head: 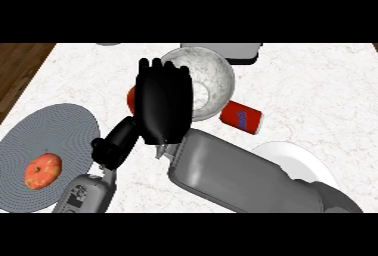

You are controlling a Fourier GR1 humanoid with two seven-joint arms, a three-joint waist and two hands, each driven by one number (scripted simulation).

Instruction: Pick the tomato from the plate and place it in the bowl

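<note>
A white marbled counter [310, 80] fills the view, with a strip of dark wood floor [18, 65] at ten o'clock. At eight o'clock a grey round mat [66, 125] carries an orange-red fruit [43, 170]. Beside it the left hand [114, 145] shows only a black wrist part; whether its fingers are open, I cannot tell. At centre the right hand [162, 105] has fingers apart and curled down, covering most of the tomato [131, 98], a red sliver at its left edge. The speckled bowl [210, 75] sits at twelve o'clock, partly hidden by the hand. A red can [244, 116] lies at two o'clock. A white plate [295, 155] sits at four o'clock under the forearm. A grey block [240, 51] lies behind the bowl.
</note>
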